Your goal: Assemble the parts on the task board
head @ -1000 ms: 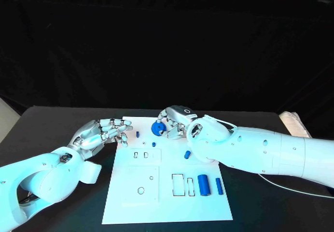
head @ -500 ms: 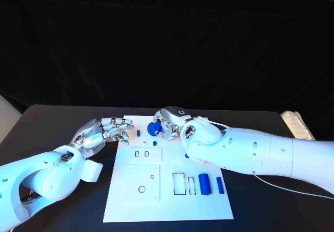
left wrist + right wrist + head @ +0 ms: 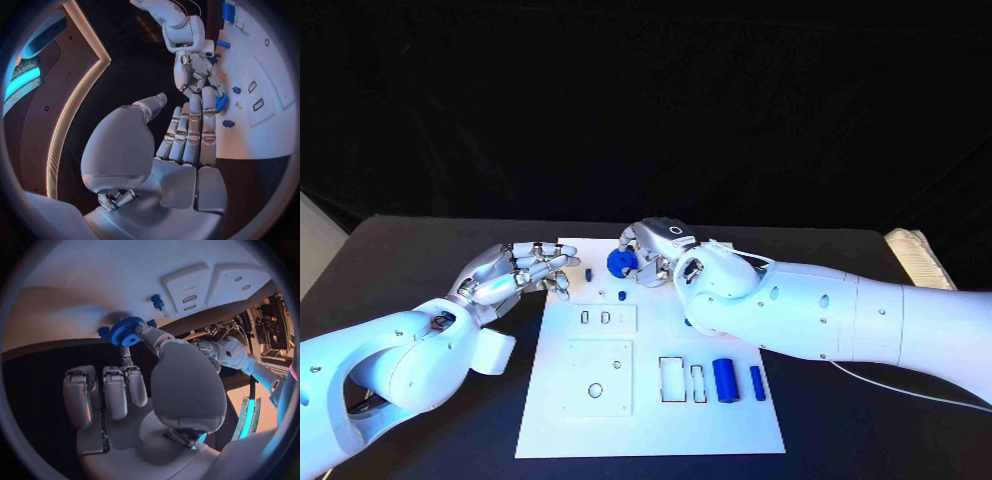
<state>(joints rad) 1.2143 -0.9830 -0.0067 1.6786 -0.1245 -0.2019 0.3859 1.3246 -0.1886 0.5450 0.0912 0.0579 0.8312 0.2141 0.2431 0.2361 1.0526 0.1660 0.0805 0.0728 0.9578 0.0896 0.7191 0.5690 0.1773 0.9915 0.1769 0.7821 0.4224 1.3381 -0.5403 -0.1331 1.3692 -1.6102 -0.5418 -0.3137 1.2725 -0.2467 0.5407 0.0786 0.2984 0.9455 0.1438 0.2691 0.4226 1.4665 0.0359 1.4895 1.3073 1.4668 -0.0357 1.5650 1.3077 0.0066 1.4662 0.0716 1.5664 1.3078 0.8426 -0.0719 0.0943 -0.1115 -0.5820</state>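
No legible text, labels, brand names, numbers or signs found in any view.

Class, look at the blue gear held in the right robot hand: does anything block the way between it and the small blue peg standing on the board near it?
Nothing visible does. The right robot hand holds the blue gear above the task board; white board lies bare between it and the small blue peg. The left robot hand stays aside at the board's edge.
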